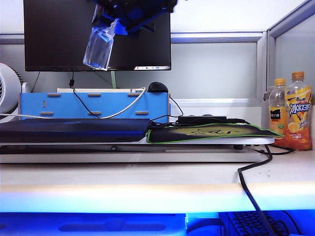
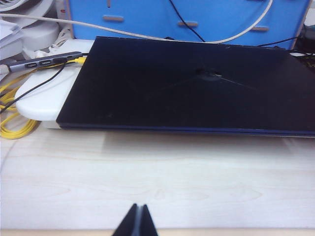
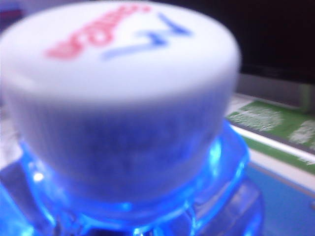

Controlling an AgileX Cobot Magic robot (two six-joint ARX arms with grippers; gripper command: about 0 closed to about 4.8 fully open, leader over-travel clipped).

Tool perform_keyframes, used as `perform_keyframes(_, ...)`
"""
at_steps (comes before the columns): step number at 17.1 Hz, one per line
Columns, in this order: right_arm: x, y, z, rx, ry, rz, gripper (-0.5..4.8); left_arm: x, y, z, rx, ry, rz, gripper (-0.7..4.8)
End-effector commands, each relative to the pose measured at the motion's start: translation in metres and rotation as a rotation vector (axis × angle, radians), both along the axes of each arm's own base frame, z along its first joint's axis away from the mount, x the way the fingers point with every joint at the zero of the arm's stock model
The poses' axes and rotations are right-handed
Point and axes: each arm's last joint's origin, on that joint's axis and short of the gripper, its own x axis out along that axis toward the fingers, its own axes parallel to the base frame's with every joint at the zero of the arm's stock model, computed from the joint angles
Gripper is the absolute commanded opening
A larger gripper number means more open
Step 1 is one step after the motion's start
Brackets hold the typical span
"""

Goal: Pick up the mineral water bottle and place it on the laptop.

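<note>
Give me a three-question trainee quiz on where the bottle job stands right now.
1. True or false: the mineral water bottle rests on the laptop.
2. Which gripper holds it? A) left gripper B) right gripper
3. Fill in: the bottle's cap is ____.

Key: 1 false, it hangs tilted in the air in front of the monitor. 2 B; the left is shut low over the table. 3 white.

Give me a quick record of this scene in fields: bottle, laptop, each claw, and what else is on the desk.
bottle: in the air, tilted, above the laptop, before the monitor
laptop: closed, flat, nothing on it
right claw: up high, shut on bottle
left claw: shut, low over bare desk, before the laptop
also: mouse pad, two juice bottles
</note>
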Motion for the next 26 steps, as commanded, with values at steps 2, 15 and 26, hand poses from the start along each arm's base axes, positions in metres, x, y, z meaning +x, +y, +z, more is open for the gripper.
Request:
perform_keyframes(2,0.003,0.022,0.002,0.017,-0.075,-0.017,0.12,0.0,0.0,0.001,0.0,-0.008,-0.002,-0.02)
perform_keyframes(15,0.007,0.052,-0.054,-0.115,-0.025,0.011,0.12,0.0,0.0,0.001,0.0,-0.008,-0.002,-0.02)
perform_keyframes(26,0.002,0.067,-0.077,-0.183,-0.008,0.036,0.13,0.0,0.0,0.001,0.0,-0.008,-0.002,-0.02)
